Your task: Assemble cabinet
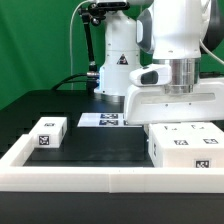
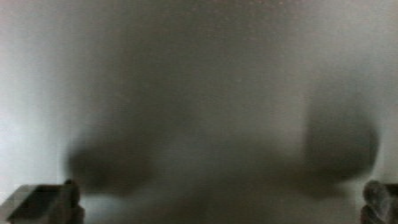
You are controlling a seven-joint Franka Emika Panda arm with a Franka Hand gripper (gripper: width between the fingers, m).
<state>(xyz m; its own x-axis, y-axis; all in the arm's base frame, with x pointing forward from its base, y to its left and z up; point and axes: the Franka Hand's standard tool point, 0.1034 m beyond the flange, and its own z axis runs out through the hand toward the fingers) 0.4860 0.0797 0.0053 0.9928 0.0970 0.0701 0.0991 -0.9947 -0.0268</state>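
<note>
scene: we see the arm bent low over the black table, its pincer brought down close behind one of the white parts.
pincer: spread as wide as it goes. in the wrist view the two dark fingertips sit at opposite edges, and we see nothing clamped between them.
wrist view: only a pale, blurred surface very close ahead of the pincer. we take it for the part close by, though it is too soft for us to say.
large cabinet part: a blocky white piece with square tags, lying flat just in front of the pincer. we cannot tell whether the fingers touch it.
small cabinet part: a tagged white box standing alone, well apart from the pincer, toward the exterior view's left.
marker board: flat on the table between the two parts, near the pincer on the exterior view's left.
white rim: frames the table on the camera's side of the pincer.
done so far: we judge very little. the cabinet parts we can see lie separate and none looks joined to another.
left to do: grasping the part close by, bringing the pieces together, fitting them. by our reading, nearly the whole build.
</note>
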